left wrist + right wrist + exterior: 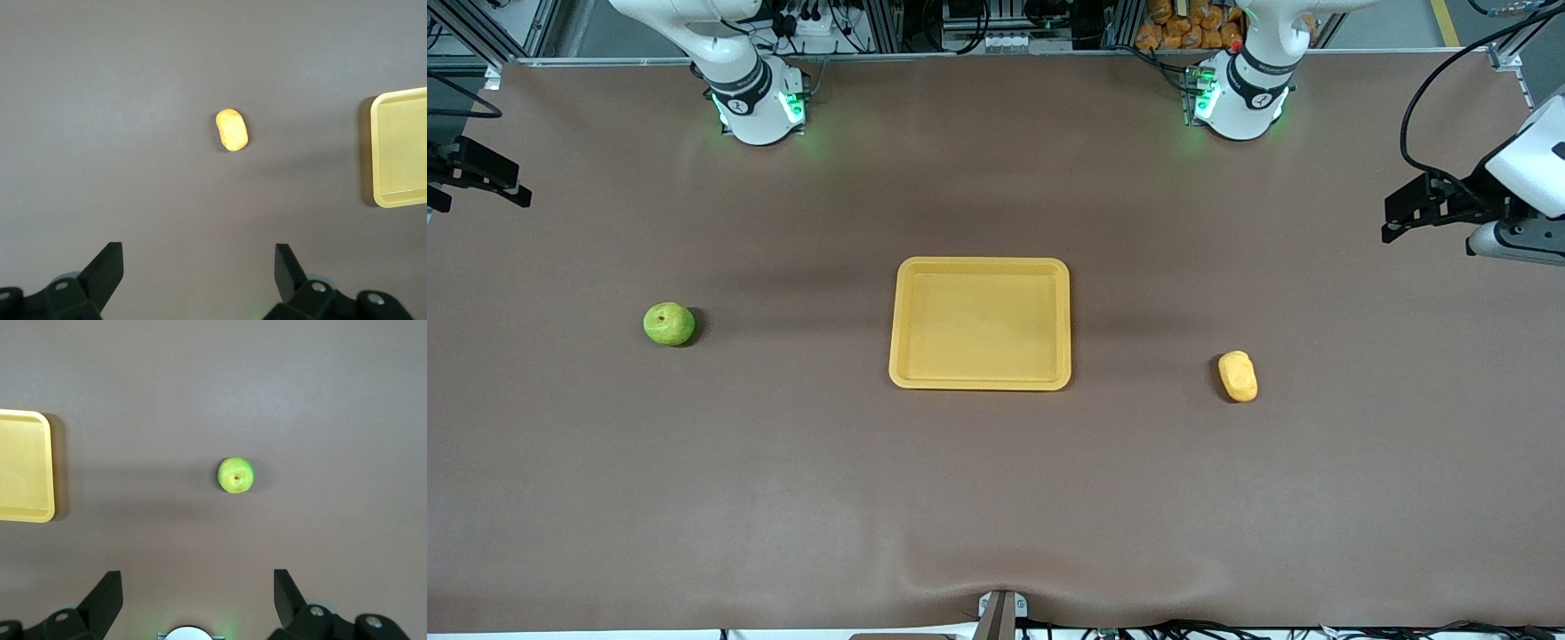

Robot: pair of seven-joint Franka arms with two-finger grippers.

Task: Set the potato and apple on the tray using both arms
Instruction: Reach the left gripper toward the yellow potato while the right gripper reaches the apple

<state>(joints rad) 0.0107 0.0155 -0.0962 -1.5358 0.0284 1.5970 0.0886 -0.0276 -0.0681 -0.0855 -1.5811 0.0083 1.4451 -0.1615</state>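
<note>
Apple (669, 324) and potato (1238, 375) flank the tray (979, 384); left gripper (198, 265) and right gripper (197, 590) hang high, spread, empty.

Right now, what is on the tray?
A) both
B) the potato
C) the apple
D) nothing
D: the tray holds nothing; the apple sits on the table toward the right arm's end and the potato toward the left arm's end.
</note>
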